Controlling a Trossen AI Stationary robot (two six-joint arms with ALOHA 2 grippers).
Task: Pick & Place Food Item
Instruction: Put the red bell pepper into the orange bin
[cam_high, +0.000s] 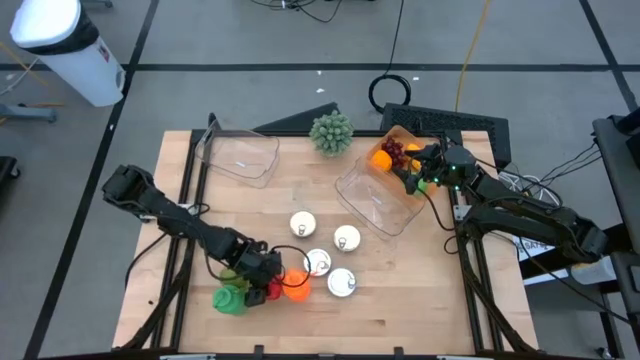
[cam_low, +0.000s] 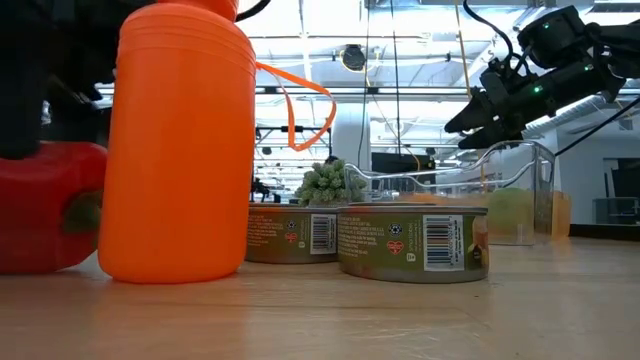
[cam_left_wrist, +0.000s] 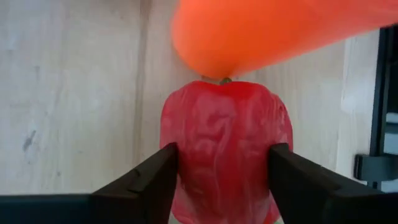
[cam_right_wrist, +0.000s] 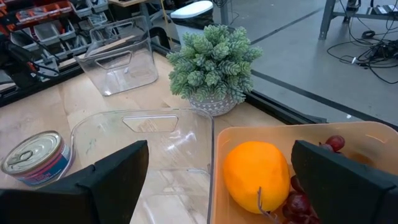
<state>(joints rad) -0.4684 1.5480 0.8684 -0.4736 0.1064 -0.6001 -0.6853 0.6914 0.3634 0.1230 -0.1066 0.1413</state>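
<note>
Where the red pepper (cam_left_wrist: 225, 149) lay at the near-left part of the tabletop (cam_high: 420, 310), the left tool (cam_left_wrist: 221, 180) was clamped on it, one finger against each side. An orange bottle (cam_high: 295, 285) touched the pepper's far end; a green item (cam_high: 230, 297) sat just beside it on the other side. Four tins (cam_high: 322, 255) clustered near the middle of the tabletop. Right tool (cam_high: 412, 170) hung with fingers wide apart above a tan bin (cam_right_wrist: 348, 140) at the far right, holding an orange (cam_right_wrist: 256, 174) and grapes (cam_right_wrist: 305, 202). Clear container (cam_high: 378, 200) lay against that bin; another clear container (cam_high: 238, 153) and a small potted plant (cam_high: 331, 132) stood along the far edge.
</note>
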